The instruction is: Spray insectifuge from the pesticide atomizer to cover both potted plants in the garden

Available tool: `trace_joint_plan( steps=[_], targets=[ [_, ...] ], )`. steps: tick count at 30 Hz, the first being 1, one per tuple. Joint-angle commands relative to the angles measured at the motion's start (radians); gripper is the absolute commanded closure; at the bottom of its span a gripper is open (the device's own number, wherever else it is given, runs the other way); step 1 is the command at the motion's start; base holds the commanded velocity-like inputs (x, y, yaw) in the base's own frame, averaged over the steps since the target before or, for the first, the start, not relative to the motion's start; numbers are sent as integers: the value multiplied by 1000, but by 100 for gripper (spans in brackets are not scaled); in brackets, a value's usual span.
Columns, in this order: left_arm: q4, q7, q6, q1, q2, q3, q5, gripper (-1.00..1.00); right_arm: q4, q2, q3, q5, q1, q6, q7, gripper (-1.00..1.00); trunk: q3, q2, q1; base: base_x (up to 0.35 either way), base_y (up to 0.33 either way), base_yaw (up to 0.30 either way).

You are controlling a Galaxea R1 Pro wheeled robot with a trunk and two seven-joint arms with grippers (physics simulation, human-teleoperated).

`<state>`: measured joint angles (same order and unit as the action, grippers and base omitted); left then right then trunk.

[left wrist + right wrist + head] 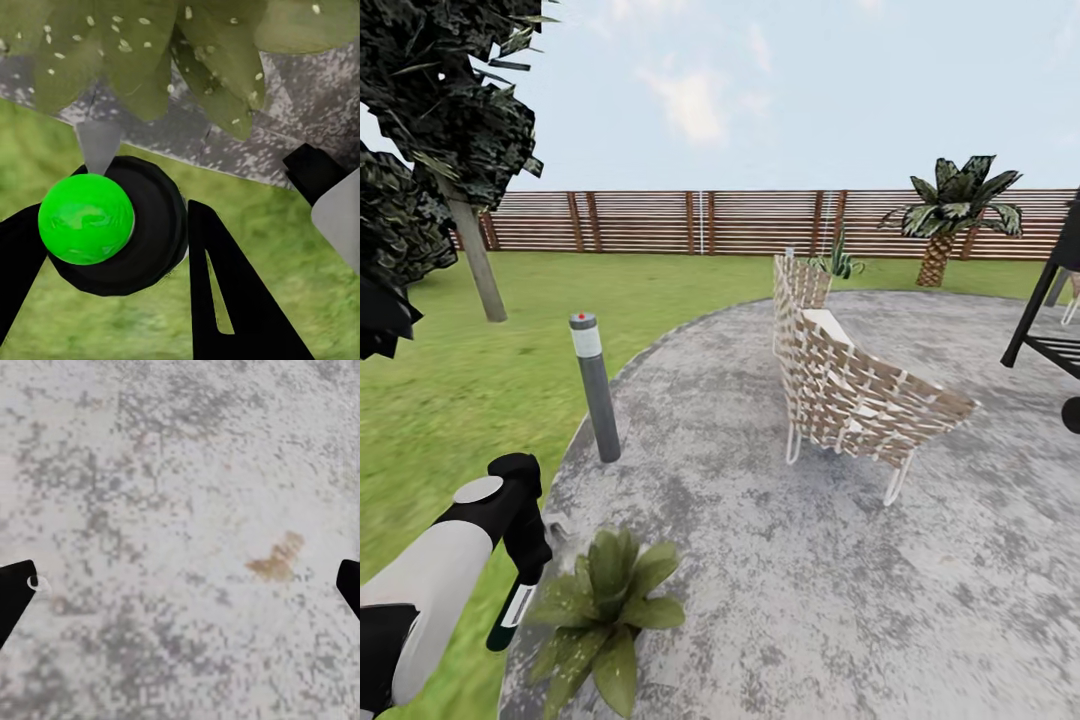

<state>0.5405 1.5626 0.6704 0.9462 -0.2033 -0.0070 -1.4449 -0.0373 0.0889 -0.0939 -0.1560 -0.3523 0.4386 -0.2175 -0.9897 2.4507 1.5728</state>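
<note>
One potted plant (605, 610), a low rosette of pointed green leaves, sits at the near edge of the paved patio (760, 560). My left gripper (528, 572) hangs just left of it, shut on the pesticide atomizer (510, 615), a dark bottle with a white label. In the left wrist view the fingers (225, 300) clamp the atomizer's black body (154, 225), which has a bright green knob (86, 217) and a grey nozzle (97, 146) aimed at the plant's leaves (150, 52). White droplets speckle those leaves. My right gripper (180, 592) is open above bare paving.
A grey bollard lamp (595, 385) stands at the patio's left rim. A wicker chair (850, 390) sits mid-patio and a black stand (1055, 320) at the right. Lawn (460, 400), a tree (475, 260), a slatted fence (700, 222) and a palm (950, 215) lie beyond.
</note>
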Motion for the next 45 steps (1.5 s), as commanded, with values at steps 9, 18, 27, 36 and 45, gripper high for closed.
trace_joint_plan(
  steps=[9,18,27,36,45],
  targets=[
    [1,8,10,-6,2,-31,-6,100,0,-1,-9,-9,-1,3,-2,-100,-1,0,0,134,67,145],
    [1,8,15,-6,3,-51,-6,100,0,-1,-9,-9,-1,3,-2,-100,-1,0,0,1,-65,210],
    [1,8,15,-6,2,-51,-5,100,0,-1,-9,-9,-1,3,-2,-100,-1,0,0,2,-259,56],
    [2,8,18,-6,2,-52,-5,100,0,-1,-9,-9,-1,3,-2,-100,-1,0,0,175,-187,267],
    [1,8,18,-6,2,-53,-5,100,2,1,-9,-8,-1,4,-1,-100,-1,0,0,11,-7,141]
  ],
)
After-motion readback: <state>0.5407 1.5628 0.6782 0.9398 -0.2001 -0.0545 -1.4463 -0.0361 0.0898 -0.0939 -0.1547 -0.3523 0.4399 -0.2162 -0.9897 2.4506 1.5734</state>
